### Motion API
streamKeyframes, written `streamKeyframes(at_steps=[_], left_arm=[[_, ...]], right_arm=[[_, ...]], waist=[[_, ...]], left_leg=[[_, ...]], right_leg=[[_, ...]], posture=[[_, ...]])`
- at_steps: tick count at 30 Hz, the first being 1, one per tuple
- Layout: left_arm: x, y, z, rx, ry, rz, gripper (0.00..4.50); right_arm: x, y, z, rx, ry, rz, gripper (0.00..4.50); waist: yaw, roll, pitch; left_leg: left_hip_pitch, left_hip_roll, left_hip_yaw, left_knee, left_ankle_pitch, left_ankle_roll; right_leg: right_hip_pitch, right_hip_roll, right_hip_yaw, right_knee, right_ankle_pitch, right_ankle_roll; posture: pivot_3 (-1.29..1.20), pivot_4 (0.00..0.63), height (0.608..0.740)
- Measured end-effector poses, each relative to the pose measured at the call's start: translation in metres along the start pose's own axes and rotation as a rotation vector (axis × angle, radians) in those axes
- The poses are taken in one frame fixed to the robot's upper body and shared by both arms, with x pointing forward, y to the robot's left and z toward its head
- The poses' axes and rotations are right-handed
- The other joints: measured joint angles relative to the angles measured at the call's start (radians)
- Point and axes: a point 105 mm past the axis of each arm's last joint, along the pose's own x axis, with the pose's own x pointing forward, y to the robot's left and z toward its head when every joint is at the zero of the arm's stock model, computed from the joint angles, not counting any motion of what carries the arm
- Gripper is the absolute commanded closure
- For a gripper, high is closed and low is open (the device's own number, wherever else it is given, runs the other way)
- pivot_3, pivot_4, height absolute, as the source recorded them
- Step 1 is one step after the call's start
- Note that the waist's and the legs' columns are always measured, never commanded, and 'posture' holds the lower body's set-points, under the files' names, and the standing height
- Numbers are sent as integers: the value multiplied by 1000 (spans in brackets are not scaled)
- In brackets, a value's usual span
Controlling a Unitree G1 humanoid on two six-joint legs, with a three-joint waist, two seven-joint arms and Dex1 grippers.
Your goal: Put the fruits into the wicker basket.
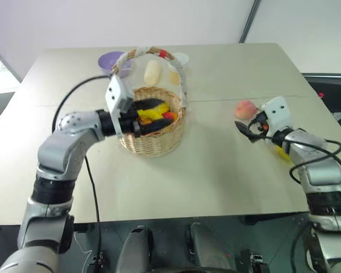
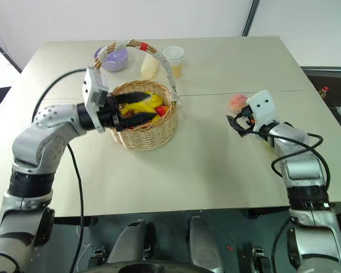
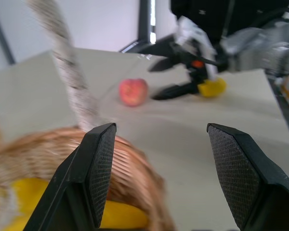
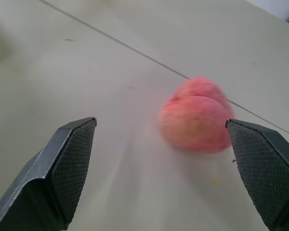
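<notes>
The wicker basket (image 1: 153,139) stands left of the table's middle, its arched handle (image 1: 181,74) rising behind. A yellow banana (image 1: 154,112) and a small red-orange piece (image 1: 170,115) lie inside it. My left gripper (image 1: 159,115) reaches level over the basket's rim, open, its fingers (image 3: 98,163) apart with nothing between them and the banana below. The pink-orange peach (image 1: 245,108) rests on the table to the right. My right gripper (image 1: 243,129) is open just short of the peach (image 4: 197,115), not touching it. A yellow lemon (image 3: 212,87) lies beside my right forearm.
Behind the basket stand a purple bowl (image 1: 111,60), a pale cream elongated piece (image 1: 152,73) and a small cup of yellow liquid (image 2: 174,60). A seam (image 1: 227,98) runs across the tabletop. The table's front edge (image 1: 176,213) is close to me.
</notes>
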Motion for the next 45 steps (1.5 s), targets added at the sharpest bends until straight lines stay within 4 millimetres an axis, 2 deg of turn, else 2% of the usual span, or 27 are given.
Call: streamKeyframes(at_steps=[3,8,17,18,19,21,22,24,26,29,33,36,38,42,44,45], left_arm=[[4,-12,-6,-7,17,-30,1284],[9,-17,-7,-11,15,-35,1284],[8,-21,-11,-29,26,-24,1284],[8,-21,-11,-27,27,-24,1221],[8,-21,-11,-25,28,-24,1221],[7,-21,-12,-24,33,-23,1221],[7,-21,-12,-26,35,-23,1221],[6,-21,-12,-25,38,-22,1221],[3,-20,-14,-23,48,-14,1221],[-15,-10,-20,-33,78,52,1221],[-55,13,-23,-58,103,201,1221],[-76,19,-26,-72,120,253,1221],[-85,22,-27,-84,125,275,1221],[-92,23,-28,-93,120,288,1221],[-92,23,-28,-89,120,289,1221],[-93,24,-28,-90,124,293,1221]], right_arm=[[15,-13,-2,24,7,-54,0],[33,-16,-9,96,27,-62,0],[41,-18,-35,178,121,-67,0],[41,-18,-36,178,121,-66,521],[41,-17,-36,179,121,-66,706],[41,-17,-36,176,116,-66,1581],[41,-17,-35,173,110,-67,1777],[41,-17,-33,166,101,-66,1806],[38,-15,-21,120,56,-43,1806],[19,-8,1,-4,-33,30,1806],[-24,33,45,-153,-192,274,1806],[-55,83,84,-190,-333,517,1806],[-68,113,99,-190,-386,642,1806],[-54,169,118,-96,-413,753,1806],[-46,190,125,-71,-417,763,1806],[-34,197,130,-43,-413,728,1806]], waist=[[7,0,0],[6,0,0],[3,0,0],[2,0,0],[2,0,0],[2,0,0],[2,0,0],[3,0,0],[3,0,0],[5,1,0],[3,1,0],[1,1,0],[5,0,0],[3,0,0],[5,0,0],[5,0,0]], left_leg=[[0,0,0,0,0,0],[-1,0,0,0,0,0],[-1,0,0,0,0,0],[-1,0,0,0,0,0],[-1,0,-1,0,0,0],[-1,0,-1,0,0,0],[-1,0,-1,0,0,0],[-1,0,-1,0,0,0],[-1,0,-1,0,0,0],[-1,0,-2,-2,0,0],[-2,1,-2,-2,0,0],[1,2,-2,-2,0,0],[1,5,-3,-1,0,0],[1,5,-2,0,0,0],[0,5,-2,-1,0,0],[-1,5,-2,-1,0,0]], right_leg=[[1,0,-1,0,0,0],[1,-1,-1,-1,0,0],[1,0,-1,-1,0,0],[1,0,0,-1,0,0],[1,0,0,-1,0,0],[1,0,0,-1,0,0],[1,0,0,-1,0,0],[1,0,0,-1,0,0],[0,0,0,-1,0,0],[-1,0,-1,-1,0,0],[-1,0,-1,-1,0,0],[1,0,-1,-1,0,0],[2,0,-3,-1,0,0],[1,0,-3,-1,0,-1],[0,0,-3,0,0,-1],[-1,0,-3,0,0,-1]], posture=[[0,150,740],[0,150,740],[0,150,740],[0,150,740],[0,150,740],[0,150,740],[0,150,740],[0,150,740],[0,150,740],[0,150,740],[0,150,740],[0,150,740],[0,150,740],[0,150,740],[0,150,740],[0,150,740]])
